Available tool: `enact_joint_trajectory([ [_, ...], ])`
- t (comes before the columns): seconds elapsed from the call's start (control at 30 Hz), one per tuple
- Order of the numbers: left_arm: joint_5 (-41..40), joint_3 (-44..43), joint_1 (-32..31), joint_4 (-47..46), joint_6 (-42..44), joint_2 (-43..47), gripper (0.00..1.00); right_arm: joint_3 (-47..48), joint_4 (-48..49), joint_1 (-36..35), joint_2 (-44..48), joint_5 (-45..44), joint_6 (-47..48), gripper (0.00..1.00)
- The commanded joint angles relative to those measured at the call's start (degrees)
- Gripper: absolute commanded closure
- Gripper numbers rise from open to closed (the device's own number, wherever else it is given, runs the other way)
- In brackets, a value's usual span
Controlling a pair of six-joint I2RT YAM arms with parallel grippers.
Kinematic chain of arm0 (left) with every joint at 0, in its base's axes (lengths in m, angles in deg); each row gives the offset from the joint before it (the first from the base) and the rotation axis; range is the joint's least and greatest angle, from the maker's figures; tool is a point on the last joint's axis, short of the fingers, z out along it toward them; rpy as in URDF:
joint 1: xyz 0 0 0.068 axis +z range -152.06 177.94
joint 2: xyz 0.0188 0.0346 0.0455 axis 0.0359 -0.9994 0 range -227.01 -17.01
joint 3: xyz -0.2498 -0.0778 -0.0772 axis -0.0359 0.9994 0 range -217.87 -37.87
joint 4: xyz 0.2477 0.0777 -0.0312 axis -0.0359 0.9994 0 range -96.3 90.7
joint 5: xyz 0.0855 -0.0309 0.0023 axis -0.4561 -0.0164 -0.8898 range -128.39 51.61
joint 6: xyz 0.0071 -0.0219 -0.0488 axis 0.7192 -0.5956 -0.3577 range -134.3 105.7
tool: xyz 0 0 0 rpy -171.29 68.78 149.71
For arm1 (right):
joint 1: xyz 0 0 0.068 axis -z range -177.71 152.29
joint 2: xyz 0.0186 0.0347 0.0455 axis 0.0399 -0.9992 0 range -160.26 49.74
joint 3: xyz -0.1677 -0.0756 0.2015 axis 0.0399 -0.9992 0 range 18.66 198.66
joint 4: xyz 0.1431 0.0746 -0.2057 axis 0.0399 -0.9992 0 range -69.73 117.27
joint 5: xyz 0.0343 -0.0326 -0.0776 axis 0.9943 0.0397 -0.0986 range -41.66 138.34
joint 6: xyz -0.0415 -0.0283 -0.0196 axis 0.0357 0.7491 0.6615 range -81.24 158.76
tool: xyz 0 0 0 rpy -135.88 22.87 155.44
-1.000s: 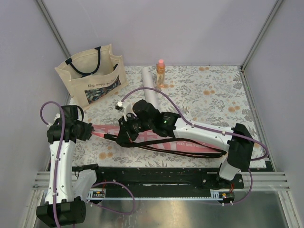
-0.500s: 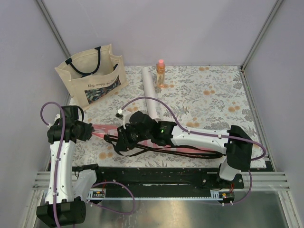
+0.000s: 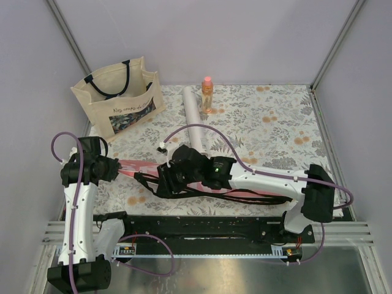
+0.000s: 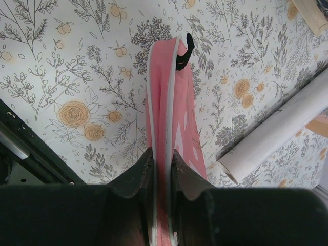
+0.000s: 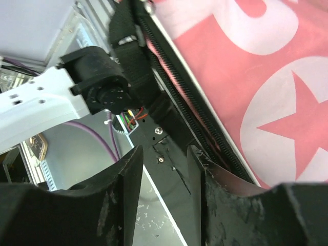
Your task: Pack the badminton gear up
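The pink racket cover [image 3: 248, 193] stretches across the near part of the table, its left end held up off it by my left gripper, its white lettering and star showing in the right wrist view [image 5: 266, 87]. My left gripper [image 3: 116, 166] is shut on the cover's narrow, white-piped end [image 4: 166, 102], jaws pinching the fabric edge [image 4: 163, 154]. My right gripper [image 3: 166, 179] hovers open over the cover's near edge, beside the black zipper [image 5: 189, 118], with nothing between its fingers [image 5: 165, 154]. The long white tube [image 3: 195, 119] lies behind the cover, also seen at the right of the left wrist view [image 4: 277, 133].
A beige tote bag [image 3: 119, 98] stands at the back left. An orange bottle with a pink cap [image 3: 207, 95] stands by the tube's far end. A black strap [image 3: 202, 191] of the cover trails along its near side. The black base rail [image 3: 202, 226] runs along the near edge.
My right gripper's jaws have opened from shut, and that arm has shifted a little to the right and toward the near edge. The left gripper keeps its hold on the cover's end.
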Motion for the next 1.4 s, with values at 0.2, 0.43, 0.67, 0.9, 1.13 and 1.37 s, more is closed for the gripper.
enact_joint_trajectory([
  [0.2,1.4,-0.1,0.2,-2.6,-0.6,3.2,0.89,5.7,5.9,4.7,3.7,4.4,2.9,0.48],
  [0.43,2.4,-0.1,0.3,-2.4,-0.7,3.7,0.88,9.1,13.9,8.6,-4.4,11.8,0.5,0.48],
  [0.67,4.2,0.7,0.3,-2.4,-0.9,4.0,0.88,13.7,18.2,8.7,-12.3,20.6,-2.2,0.49],
  [0.9,4.2,1.3,0.3,-2.4,-1.2,4.1,0.88,11.3,23.0,8.6,-12.8,22.4,-5.2,0.53],
  [1.13,4.2,1.2,0.3,-2.5,-1.5,4.2,0.88,10.2,23.4,8.6,-12.7,22.4,-6.4,0.65],
  [1.37,4.2,1.0,0.3,-2.6,-1.6,4.1,0.88,8.7,22.6,8.6,-12.3,20.7,-6.4,0.63],
])
